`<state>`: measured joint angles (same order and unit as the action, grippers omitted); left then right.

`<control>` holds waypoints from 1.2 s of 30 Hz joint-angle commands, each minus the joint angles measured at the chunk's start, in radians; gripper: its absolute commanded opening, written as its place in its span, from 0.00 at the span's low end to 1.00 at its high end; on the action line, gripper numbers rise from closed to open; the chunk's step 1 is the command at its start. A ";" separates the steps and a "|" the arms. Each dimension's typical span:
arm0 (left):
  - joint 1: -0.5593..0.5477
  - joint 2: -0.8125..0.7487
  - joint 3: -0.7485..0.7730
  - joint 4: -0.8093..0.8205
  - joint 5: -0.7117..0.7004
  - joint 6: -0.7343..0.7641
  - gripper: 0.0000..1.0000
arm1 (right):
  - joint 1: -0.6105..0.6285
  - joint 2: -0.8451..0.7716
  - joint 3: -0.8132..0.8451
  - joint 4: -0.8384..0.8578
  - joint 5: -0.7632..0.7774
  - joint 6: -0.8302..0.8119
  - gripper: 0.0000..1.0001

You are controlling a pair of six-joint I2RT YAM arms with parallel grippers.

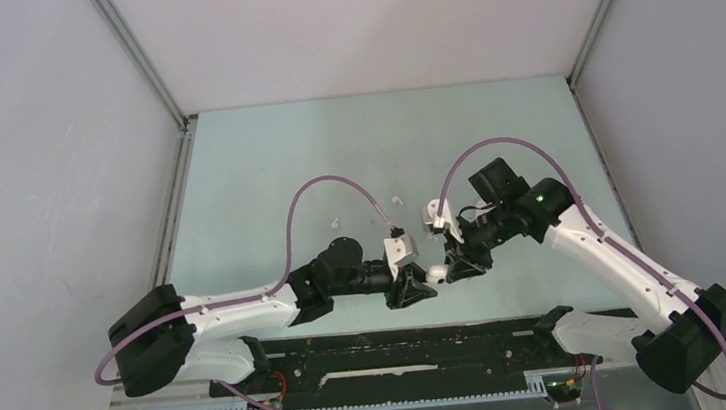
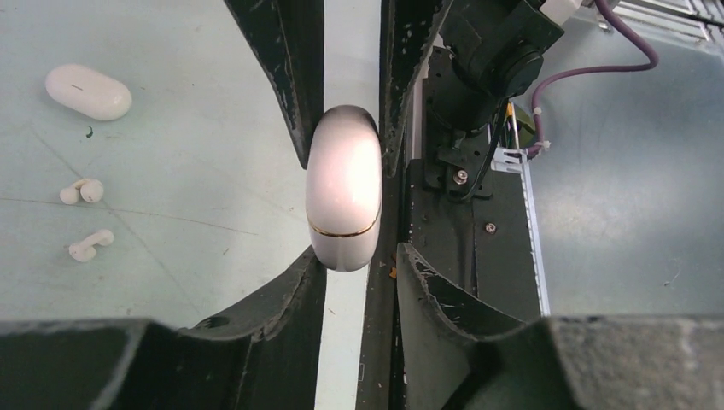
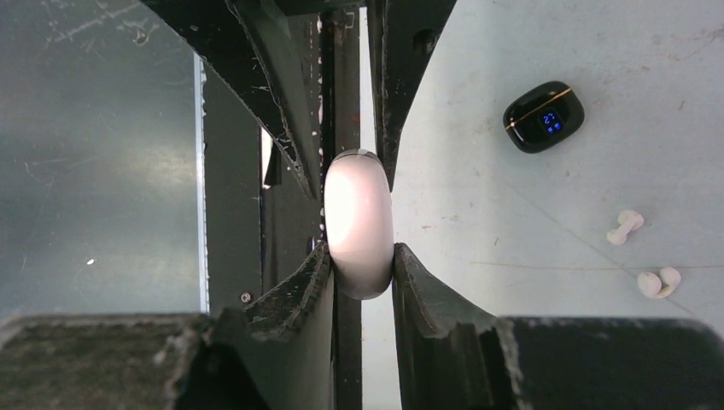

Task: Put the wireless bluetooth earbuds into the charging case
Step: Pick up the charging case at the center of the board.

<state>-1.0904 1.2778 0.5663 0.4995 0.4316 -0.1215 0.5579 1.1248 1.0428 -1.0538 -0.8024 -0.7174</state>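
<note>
**A:** What takes up most of the scene?

**B:** A pale green table point(image 1: 264, 154). Over its near part, the left arm point(image 1: 239, 317) and the right arm point(image 1: 604, 242) reach inward until their tips meet, just beyond a black rail point(image 1: 403, 352) at the table's near edge.

**A:** And the tools themselves?

**B:** The right gripper point(image 3: 361, 252) pinches one end of the white charging case point(image 3: 359, 222), with a finger pressed against each side. The left gripper point(image 2: 359, 254) straddles the other end. One of its fingers point(image 2: 286, 290) touches the shell, and the other seems to stand a sliver off. Whether it truly clamps cannot be told.

**A:** How does the case sit?

**B:** Its lid is shut, with a thin gold seam around it. It lies lengthwise, bridging the gap between the two tools.

**A:** Anything else around them?

**B:** A second white case point(image 2: 88, 91) lies closed on the table, off to one side of the left gripper and well apart from it. A black case point(image 3: 544, 117) sits to the side of the right gripper, also closed, with blue figures lit on its lid.

**A:** And the earbuds?

**B:** Two white earbuds point(image 2: 81, 190) with short stems lie loose on the table, close together. They are on the same side of the left gripper as the second white case, nearer that wrist, and well apart from both tools.
</note>
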 commanded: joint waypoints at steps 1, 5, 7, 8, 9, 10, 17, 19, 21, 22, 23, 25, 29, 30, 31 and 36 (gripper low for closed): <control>-0.013 -0.006 0.027 0.038 -0.012 0.047 0.40 | 0.034 0.007 0.044 -0.021 0.080 -0.003 0.06; -0.016 -0.011 0.015 0.073 -0.005 0.035 0.37 | 0.049 0.007 0.045 -0.020 0.092 0.002 0.06; -0.017 -0.007 0.014 0.078 -0.002 0.031 0.34 | 0.052 0.010 0.045 -0.018 0.094 0.005 0.06; -0.018 -0.005 0.013 0.085 -0.001 0.029 0.34 | 0.054 0.012 0.045 -0.018 0.094 0.006 0.06; -0.019 -0.004 0.012 0.089 0.000 0.027 0.33 | 0.054 0.014 0.045 -0.018 0.093 0.008 0.06; -0.021 -0.001 0.012 0.092 0.002 0.025 0.33 | 0.055 0.016 0.045 -0.017 0.091 0.010 0.06; -0.025 0.010 0.007 0.131 0.007 0.001 0.32 | 0.060 0.022 0.045 -0.011 0.089 0.021 0.06; -0.026 0.014 0.008 0.142 0.010 -0.005 0.34 | 0.059 0.027 0.045 -0.011 0.089 0.024 0.06; -0.029 0.017 0.009 0.148 0.010 -0.006 0.34 | 0.059 0.031 0.045 -0.011 0.088 0.025 0.06; -0.030 0.018 0.010 0.149 0.010 -0.006 0.34 | 0.059 0.032 0.045 -0.011 0.086 0.027 0.06; -0.032 0.019 0.013 0.149 0.010 -0.006 0.34 | 0.061 0.032 0.045 -0.009 0.085 0.028 0.06; -0.034 0.022 0.017 0.144 0.014 -0.006 0.32 | 0.061 0.034 0.045 -0.005 0.085 0.032 0.06; -0.034 0.026 0.018 0.136 0.018 -0.003 0.31 | 0.060 0.032 0.045 -0.004 0.088 0.034 0.06; -0.035 0.028 0.017 0.135 0.017 -0.003 0.30 | 0.060 0.032 0.045 -0.005 0.088 0.035 0.06; -0.035 0.029 0.017 0.134 0.019 -0.004 0.29 | 0.062 0.032 0.045 -0.005 0.087 0.035 0.06; -0.036 0.036 0.013 0.142 0.018 -0.002 0.17 | 0.061 0.033 0.045 -0.001 0.089 0.042 0.07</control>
<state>-1.1069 1.3094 0.5663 0.5602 0.4229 -0.1234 0.6140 1.1545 1.0519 -1.0927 -0.7177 -0.6884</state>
